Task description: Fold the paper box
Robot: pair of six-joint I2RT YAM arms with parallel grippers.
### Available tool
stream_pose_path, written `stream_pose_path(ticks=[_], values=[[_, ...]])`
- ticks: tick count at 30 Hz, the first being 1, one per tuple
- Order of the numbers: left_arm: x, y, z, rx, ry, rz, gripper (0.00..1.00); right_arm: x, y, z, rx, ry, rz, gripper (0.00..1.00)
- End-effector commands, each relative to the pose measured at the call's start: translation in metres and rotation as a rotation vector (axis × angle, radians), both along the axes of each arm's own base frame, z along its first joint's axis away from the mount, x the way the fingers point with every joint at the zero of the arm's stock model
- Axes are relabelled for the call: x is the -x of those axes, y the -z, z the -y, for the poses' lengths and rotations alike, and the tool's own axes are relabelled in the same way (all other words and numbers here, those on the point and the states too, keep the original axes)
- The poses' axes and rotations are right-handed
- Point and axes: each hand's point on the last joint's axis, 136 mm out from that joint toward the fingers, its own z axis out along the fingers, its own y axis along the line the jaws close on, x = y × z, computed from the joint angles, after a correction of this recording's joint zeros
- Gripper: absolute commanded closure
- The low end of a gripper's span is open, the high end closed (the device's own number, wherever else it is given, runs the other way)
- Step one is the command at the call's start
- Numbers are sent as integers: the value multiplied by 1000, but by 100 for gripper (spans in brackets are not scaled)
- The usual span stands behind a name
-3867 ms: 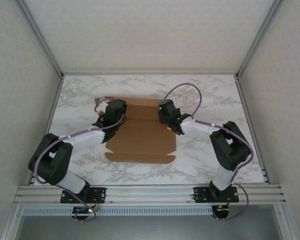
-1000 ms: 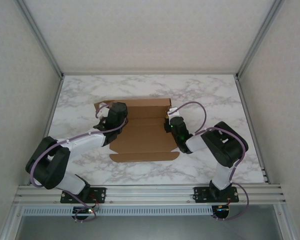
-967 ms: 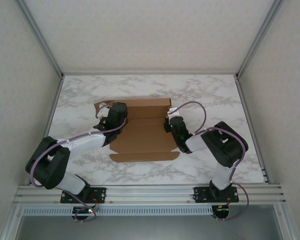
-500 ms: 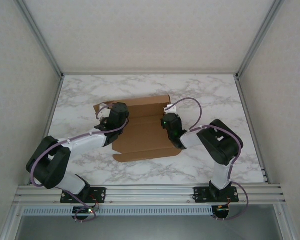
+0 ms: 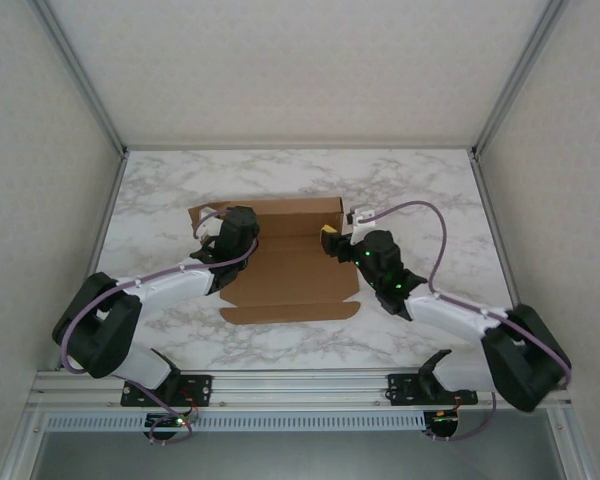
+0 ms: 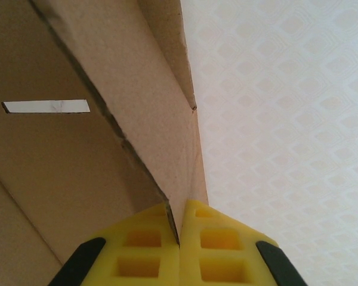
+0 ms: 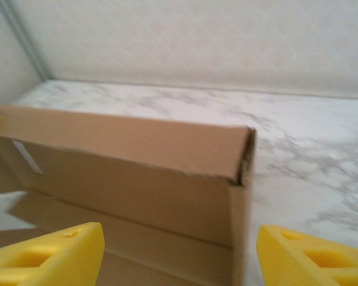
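The marble worktop [image 5: 430, 190] carries the paper box [image 5: 295, 270], which lies a little left of its middle, between the two arms. The box's broad base panel is flat on the stone, a narrow flap along its near edge also lies flat, and its far wall stands up along the back. The left arm [image 5: 150, 290] reaches in from the near left corner to the box's left end. The right arm [image 5: 460, 315] stretches low from the near right toward the box's right end. In the left wrist view, the left hand [image 6: 180, 238] is pinched tight on a raised cardboard panel, with the thin edge of the sheet caught between its yellow fingers [image 6: 224, 247]. In the right wrist view, the right hand [image 7: 179, 256] is spread wide and grips nothing. One of its yellow fingertips [image 7: 48, 253] is over the box's floor and the other is out over the marble. The box's right far corner rises just ahead, and the short right wall runs between the two tips without touching either. A small slit [image 6: 46, 106] is cut through the panel beside the left hand's grip.
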Motion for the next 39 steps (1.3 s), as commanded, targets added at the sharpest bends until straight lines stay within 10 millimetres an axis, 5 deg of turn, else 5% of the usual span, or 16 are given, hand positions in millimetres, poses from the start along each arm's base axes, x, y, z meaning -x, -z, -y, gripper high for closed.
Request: stream_pose_path(ticks=[1,7,9,15,25,33,39], values=[[26,58,-6,-127,41,-191,100,17,1,-2,-140,-30,-209,27],[26,59,-6,-106,43,-177,100,8,-23,-14,-541,66,-476,33],[25,58,-6,-103,44,-171,100,2,-21,-18,-688,105,-549,42],[23,55,-1,-88,64,-159,100,-18,-21,-53,-878,71,-670,43],[22,57,8,-55,102,-146,100,-47,-10,-90,-1020,55,-690,48],[18,54,17,-18,126,-120,100,-53,-8,-116,-1064,69,-695,64],[18,51,17,-17,126,-109,100,-59,-1,-114,-1074,108,-694,77]])
